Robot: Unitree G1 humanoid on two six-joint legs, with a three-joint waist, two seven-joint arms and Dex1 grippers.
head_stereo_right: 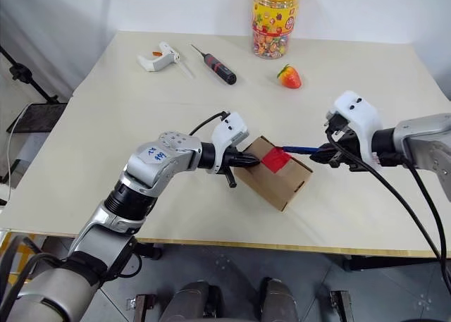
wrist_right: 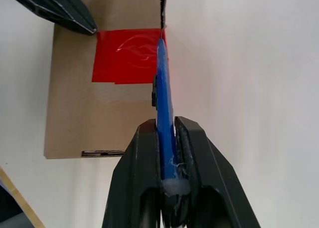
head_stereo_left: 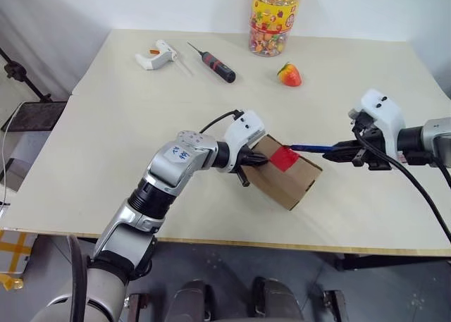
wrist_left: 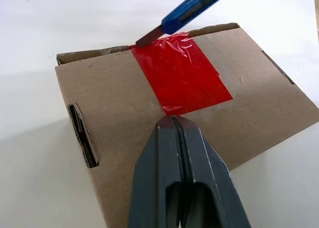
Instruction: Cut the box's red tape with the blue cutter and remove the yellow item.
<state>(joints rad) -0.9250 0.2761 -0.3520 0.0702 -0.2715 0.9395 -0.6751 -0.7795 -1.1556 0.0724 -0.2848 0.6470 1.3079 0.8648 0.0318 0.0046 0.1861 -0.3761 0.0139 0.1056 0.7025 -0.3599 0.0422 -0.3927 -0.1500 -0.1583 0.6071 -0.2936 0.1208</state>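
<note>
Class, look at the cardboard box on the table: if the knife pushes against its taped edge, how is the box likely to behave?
The box looks small and thin-walled, so probably light and apt to slide. The shut left tool presses on its lid beside the red tape, likely steadying it. The knife meets the tape at the lid's edge, where the cardboard may flex.

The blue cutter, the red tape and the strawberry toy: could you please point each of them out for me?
blue cutter (wrist_right: pixel 163 101): right wrist view, on the middle of its blue body.
red tape (wrist_left: pixel 182 73): left wrist view, on the centre of the strip.
strawberry toy (head_stereo_left: pixel 289 75): left eye view, on its red body.
</note>
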